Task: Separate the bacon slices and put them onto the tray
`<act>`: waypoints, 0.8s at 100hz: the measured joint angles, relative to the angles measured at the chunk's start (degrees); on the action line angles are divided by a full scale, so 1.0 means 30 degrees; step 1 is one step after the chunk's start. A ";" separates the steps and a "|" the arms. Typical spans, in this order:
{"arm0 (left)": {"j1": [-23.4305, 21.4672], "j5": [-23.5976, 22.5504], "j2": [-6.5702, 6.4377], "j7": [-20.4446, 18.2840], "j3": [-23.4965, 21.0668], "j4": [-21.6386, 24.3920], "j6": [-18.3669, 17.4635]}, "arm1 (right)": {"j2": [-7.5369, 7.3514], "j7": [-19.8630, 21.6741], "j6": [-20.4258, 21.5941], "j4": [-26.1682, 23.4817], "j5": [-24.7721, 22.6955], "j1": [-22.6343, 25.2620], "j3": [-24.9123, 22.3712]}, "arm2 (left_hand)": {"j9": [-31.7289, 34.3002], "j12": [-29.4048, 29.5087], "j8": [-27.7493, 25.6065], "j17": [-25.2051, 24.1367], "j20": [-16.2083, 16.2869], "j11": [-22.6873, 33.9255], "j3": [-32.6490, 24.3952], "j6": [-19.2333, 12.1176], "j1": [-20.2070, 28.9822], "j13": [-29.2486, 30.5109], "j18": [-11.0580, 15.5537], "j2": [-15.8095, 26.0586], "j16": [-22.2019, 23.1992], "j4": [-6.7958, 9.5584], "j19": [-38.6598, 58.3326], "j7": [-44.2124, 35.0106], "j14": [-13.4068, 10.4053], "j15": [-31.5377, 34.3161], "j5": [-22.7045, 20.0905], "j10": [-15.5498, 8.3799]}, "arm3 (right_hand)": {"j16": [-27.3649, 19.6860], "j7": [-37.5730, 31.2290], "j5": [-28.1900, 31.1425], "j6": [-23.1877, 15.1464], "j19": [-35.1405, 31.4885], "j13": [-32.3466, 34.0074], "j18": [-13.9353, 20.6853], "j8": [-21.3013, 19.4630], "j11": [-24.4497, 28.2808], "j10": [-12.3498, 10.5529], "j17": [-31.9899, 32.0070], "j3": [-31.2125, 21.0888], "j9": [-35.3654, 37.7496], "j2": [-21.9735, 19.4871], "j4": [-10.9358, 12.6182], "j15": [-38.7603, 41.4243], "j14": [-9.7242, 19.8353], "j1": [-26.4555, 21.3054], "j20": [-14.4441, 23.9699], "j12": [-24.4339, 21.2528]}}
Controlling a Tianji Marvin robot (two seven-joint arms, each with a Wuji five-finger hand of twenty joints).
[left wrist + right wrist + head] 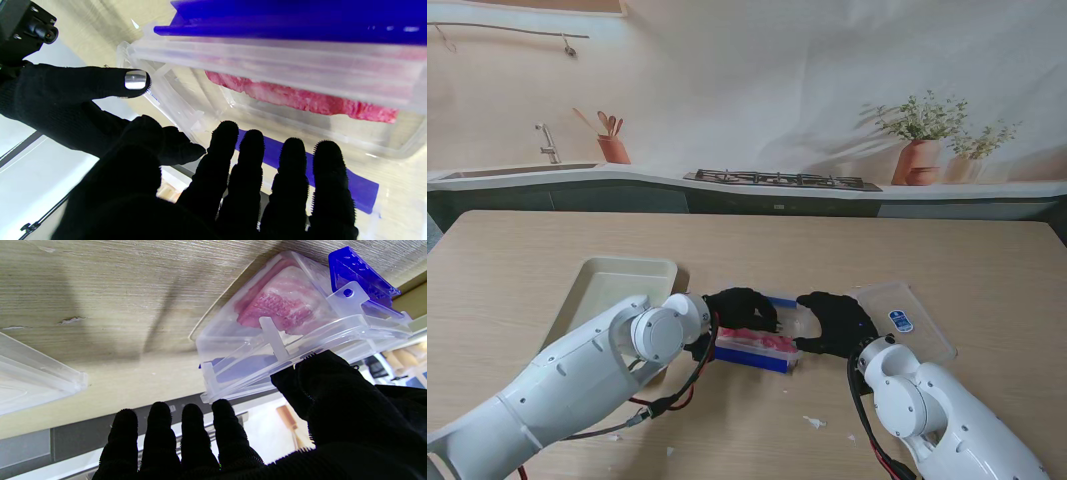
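Lying inside a clear box (pixel 762 345) with blue latches, the bacon (pixel 755 339) sits as a pink stack on the box floor, still together; in the left wrist view the bacon (pixel 300 98) runs along the floor behind the near wall, and in the right wrist view the bacon (pixel 280 305) shows through the box (pixel 267 333) end. The box stands on the surface (pixel 987 270) in the middle, between the two hands. The left hand (pixel 742 308) hovers over the box's left end, fingers (pixel 293 173) straight and apart, thumb spread wide, holding nothing. The right hand (pixel 835 322) is at the box's right end, four fingers (pixel 193 433) extended and apart past the rim; its thumb (pixel 317 380) lies against the end wall under the rim, and no clamp on the box can be confirmed. The tray (pixel 607 285) lies left of the box, partly hidden by the left arm. A clear lid (pixel 907 318) with a blue sticker lies just right of the right hand.
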State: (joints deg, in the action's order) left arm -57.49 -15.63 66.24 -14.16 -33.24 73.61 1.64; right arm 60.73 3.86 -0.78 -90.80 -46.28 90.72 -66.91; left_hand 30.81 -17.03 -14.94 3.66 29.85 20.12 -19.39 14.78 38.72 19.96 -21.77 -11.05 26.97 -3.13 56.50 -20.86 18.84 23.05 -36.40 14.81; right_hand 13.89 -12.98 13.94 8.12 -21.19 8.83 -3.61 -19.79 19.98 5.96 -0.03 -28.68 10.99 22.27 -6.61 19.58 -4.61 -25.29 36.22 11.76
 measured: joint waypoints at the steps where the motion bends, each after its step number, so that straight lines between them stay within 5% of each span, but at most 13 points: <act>1: 0.0017 0.0028 0.0008 -0.0022 0.0021 -0.0018 0.0031 | 0.0000 0.0001 0.0000 0.0000 0.0000 0.0000 0.0000 | -0.0022 0.0003 0.0001 -0.0044 -0.0062 -0.0015 0.0000 0.0022 0.0000 -0.0001 0.0018 0.0000 -0.0003 0.0000 -0.0025 0.0004 0.0000 0.0000 0.0038 0.0009 | 0.0000 0.0000 0.0000 0.0000 0.0000 0.0000 0.0000 0.0000 0.0000 0.0000 0.0000 0.0000 0.0000 0.0000 0.0000 0.0000 0.0000 -0.0002 0.0000 0.0000; 55: 0.0692 0.0761 0.0534 -0.0215 0.1186 -0.1426 0.0498 | -0.0003 0.0033 0.0033 0.0040 0.0078 -0.0046 0.0074 | -0.0955 0.0007 0.0102 -0.1587 -0.0489 0.0454 0.1117 0.0113 0.0000 -0.1490 0.0476 0.0269 -0.0237 0.0000 -0.0702 0.0419 -0.0814 -0.0207 0.1448 0.0126 | 0.0000 -0.0065 0.0000 0.0000 0.0002 0.0000 -0.0002 0.0000 0.0003 0.0000 0.0000 -0.0066 0.0000 -0.0004 0.0000 0.0001 0.0000 -0.0002 0.0009 0.0000; 80: 0.0486 0.0508 0.0450 -0.0271 0.1002 -0.1079 0.0595 | -0.0001 -0.0005 0.0035 0.0041 0.0078 -0.0035 0.0071 | -0.0236 -0.1794 0.0102 -0.2040 -0.0084 0.1996 0.1397 0.0113 0.0000 -0.0609 0.0486 0.0452 0.1722 0.0000 -0.0725 0.0419 -0.0359 0.1479 0.1448 0.0126 | 0.0000 -0.0069 0.0000 0.0000 0.0004 0.0000 -0.0002 0.0000 0.0003 0.0000 0.0000 -0.0067 0.0000 -0.0005 0.0000 0.0001 0.0000 -0.0002 0.0013 0.0000</act>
State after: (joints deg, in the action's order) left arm -56.03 -14.10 67.59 -14.97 -30.23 70.37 3.43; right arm 60.72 3.85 -0.67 -90.68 -46.05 90.62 -66.70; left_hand 30.10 -22.41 -14.64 -2.46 29.60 26.10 -15.20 15.12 38.72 18.14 -20.31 -9.69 32.14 -3.13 54.33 -19.60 17.77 27.49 -32.06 15.19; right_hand 13.89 -13.19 13.94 8.12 -21.18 8.83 -3.62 -19.79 19.98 5.96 -0.03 -28.88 10.99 22.26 -6.61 19.58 -4.61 -25.30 36.26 11.76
